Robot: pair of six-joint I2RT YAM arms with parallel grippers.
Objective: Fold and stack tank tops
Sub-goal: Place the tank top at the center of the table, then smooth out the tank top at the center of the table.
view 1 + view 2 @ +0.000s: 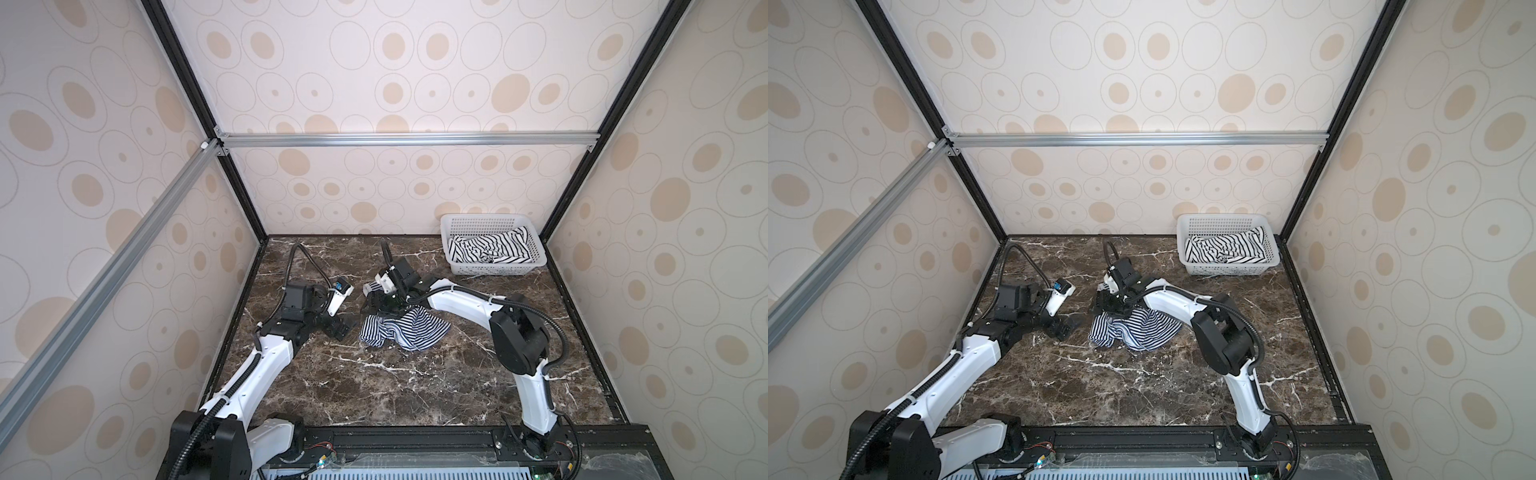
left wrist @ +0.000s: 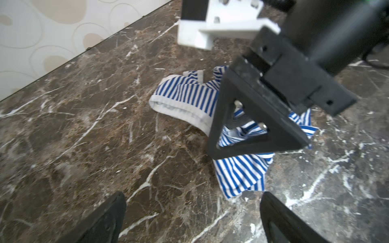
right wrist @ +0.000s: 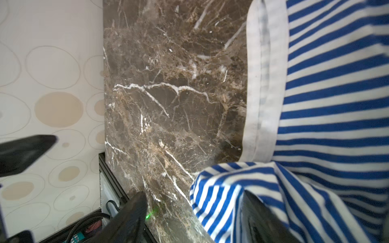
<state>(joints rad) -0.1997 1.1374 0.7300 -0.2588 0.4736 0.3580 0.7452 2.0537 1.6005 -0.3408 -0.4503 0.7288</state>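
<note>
Nearest, at six o'clock: black base rail [image 1: 415, 436] with both arm mounts. Mid marble tabletop [image 1: 374, 395]: narrow-striped tank top [image 1: 411, 332], crumpled. At its nine o'clock, left gripper [image 1: 338, 328], spread wide, empty. On its eleven-o'clock edge, right gripper [image 3: 195, 221], parted, pinching nothing, cloth lying against one finger; best to lift clear, then spread flat before folding. Far, at one o'clock: white perforated basket [image 1: 484, 217] holding wide-striped tank top [image 1: 490, 247]. Counted: two tops, one basket, two grippers.
</note>
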